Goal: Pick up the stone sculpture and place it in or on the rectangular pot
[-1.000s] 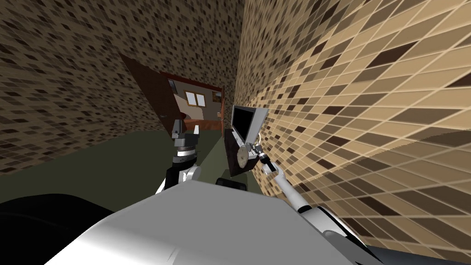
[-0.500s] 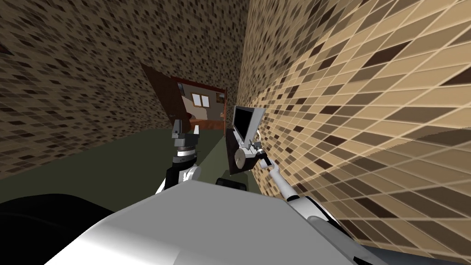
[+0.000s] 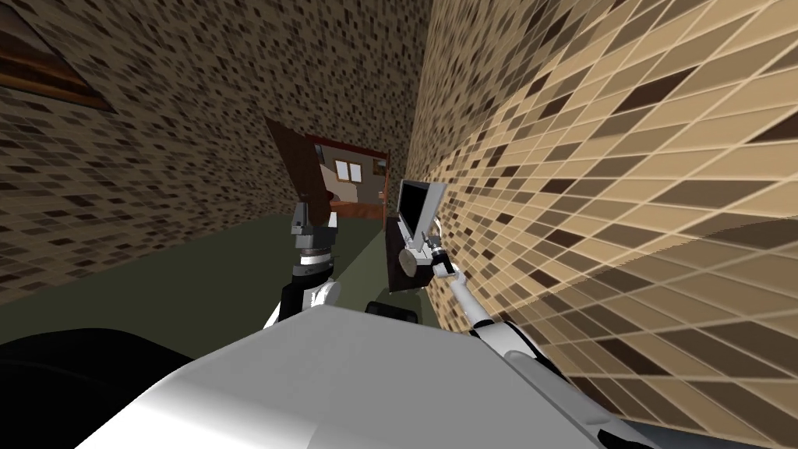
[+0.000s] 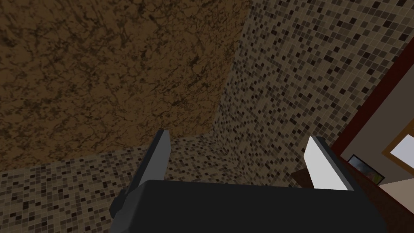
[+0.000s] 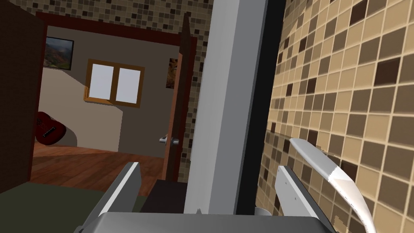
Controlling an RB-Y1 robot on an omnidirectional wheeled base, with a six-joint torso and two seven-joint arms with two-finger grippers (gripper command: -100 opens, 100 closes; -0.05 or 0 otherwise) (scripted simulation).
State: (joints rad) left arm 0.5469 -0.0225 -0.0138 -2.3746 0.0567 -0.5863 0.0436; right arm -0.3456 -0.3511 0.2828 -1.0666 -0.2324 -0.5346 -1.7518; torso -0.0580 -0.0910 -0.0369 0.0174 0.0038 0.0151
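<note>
Looking stiff and heavy, the grey disc sculpture (image 3: 407,258) wants its flat faces pinched by the empty, spread-fingered right gripper (image 5: 208,166).

A small dark brown table (image 3: 396,279) stands on the dark green floor (image 3: 218,265) against the tan tiled wall (image 3: 584,195). A tall grey rectangular pot (image 3: 432,201) stands on the table.

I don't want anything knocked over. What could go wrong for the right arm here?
The right gripper is open with the grey box straight ahead; pushing on could bump or tip it. The round grey disc sits beside that gripper on the dark cabinet; a sideways sweep might knock it off.
</note>
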